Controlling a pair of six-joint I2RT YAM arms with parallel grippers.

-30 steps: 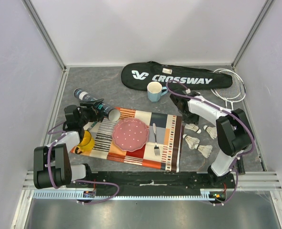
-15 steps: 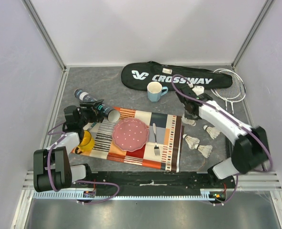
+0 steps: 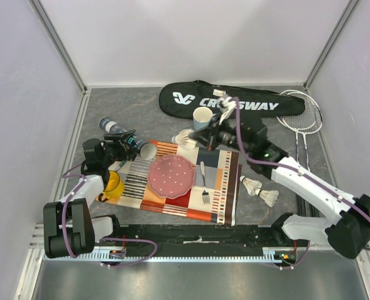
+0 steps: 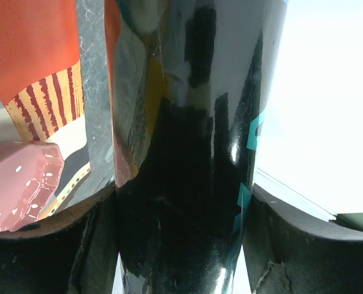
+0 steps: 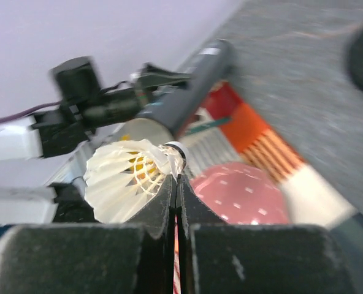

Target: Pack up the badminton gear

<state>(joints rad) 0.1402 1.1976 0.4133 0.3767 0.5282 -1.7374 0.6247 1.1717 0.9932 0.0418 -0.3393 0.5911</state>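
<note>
Top external shows three shuttlecocks (image 3: 185,136) (image 3: 252,184) (image 3: 269,197), one tube (image 3: 112,126), two rackets (image 3: 300,116), one bag (image 3: 186,99)

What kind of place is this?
Probably a robot test booth, not a home: plain white walls box in a grey table, two robot arms are bolted to a metal rail, and a racket bag and pink plate look like practice props.

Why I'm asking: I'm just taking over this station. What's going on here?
The robot is packing badminton gear. Its left gripper holds the dark tube, open end facing the middle of the table. Its right gripper pinches a shuttlecock near that opening, not yet inside. Two loose shuttlecocks lie to the right. The rackets and black bag sit at the back.
</note>
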